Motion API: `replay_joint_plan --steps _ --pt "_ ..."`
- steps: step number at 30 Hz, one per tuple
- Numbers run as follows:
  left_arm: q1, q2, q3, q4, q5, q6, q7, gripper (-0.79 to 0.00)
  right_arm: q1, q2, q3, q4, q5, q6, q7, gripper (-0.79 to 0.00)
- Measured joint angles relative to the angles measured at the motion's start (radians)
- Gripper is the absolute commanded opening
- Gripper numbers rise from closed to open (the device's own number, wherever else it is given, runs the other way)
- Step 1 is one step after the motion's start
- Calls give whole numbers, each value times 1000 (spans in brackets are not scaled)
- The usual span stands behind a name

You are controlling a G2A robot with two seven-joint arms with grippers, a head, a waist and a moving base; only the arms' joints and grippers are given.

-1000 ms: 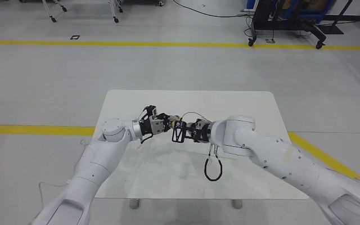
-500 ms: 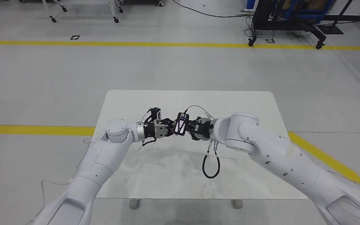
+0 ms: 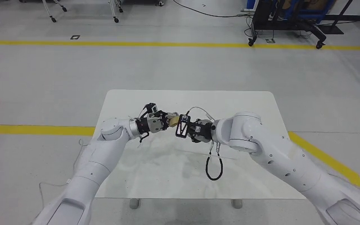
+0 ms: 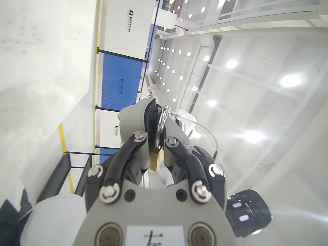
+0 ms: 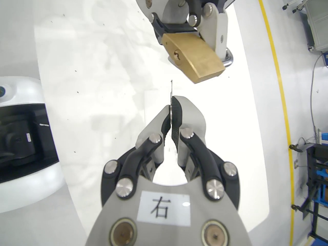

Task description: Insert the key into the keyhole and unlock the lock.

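Note:
A brass padlock (image 5: pixel 194 57) hangs above the white table, and my left gripper (image 5: pixel 191 33) is shut on its upper part. Its keyhole (image 5: pixel 176 55) faces my right gripper (image 5: pixel 172 103). That gripper is shut on a thin silver key (image 5: pixel 171 90), seen edge-on. The key's tip points toward the lock's lower face, a short gap away and a little to one side of the keyhole. From the top, the lock (image 3: pixel 174 119) sits between the left gripper (image 3: pixel 165 121) and right gripper (image 3: pixel 183 127) over the table's middle. In the left wrist view, a brass edge (image 4: pixel 154 158) shows between the shut fingers (image 4: pixel 176 131).
The white table (image 3: pixel 253 112) lies bare under both arms. A black cable loop (image 3: pixel 214 169) hangs from the right forearm above the near half. Yellow floor lines and wheeled racks (image 3: pixel 287 22) stand well beyond the table.
Both grippers have stayed nearly in place. The left wrist has turned, so the brass lock now shows from above. The two grippers stay close together.

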State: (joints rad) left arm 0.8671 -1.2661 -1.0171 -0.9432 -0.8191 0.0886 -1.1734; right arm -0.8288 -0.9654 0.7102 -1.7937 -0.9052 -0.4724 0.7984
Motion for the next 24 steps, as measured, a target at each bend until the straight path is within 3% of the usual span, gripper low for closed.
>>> replay_joint_plan --steps 6,16,24 --pt "3 -4 -13 -1 -58 9 -37 -785 -33 8 47 26 50 -50 -84 -785" --pt "-12 -1 -6 -1 -19 -5 -157 -785 -48 8 51 30 27 -55 -99 -785" --pt "-21 2 7 10 46 -5 -169 -785 -61 11 79 30 33 -92 -84 -785"
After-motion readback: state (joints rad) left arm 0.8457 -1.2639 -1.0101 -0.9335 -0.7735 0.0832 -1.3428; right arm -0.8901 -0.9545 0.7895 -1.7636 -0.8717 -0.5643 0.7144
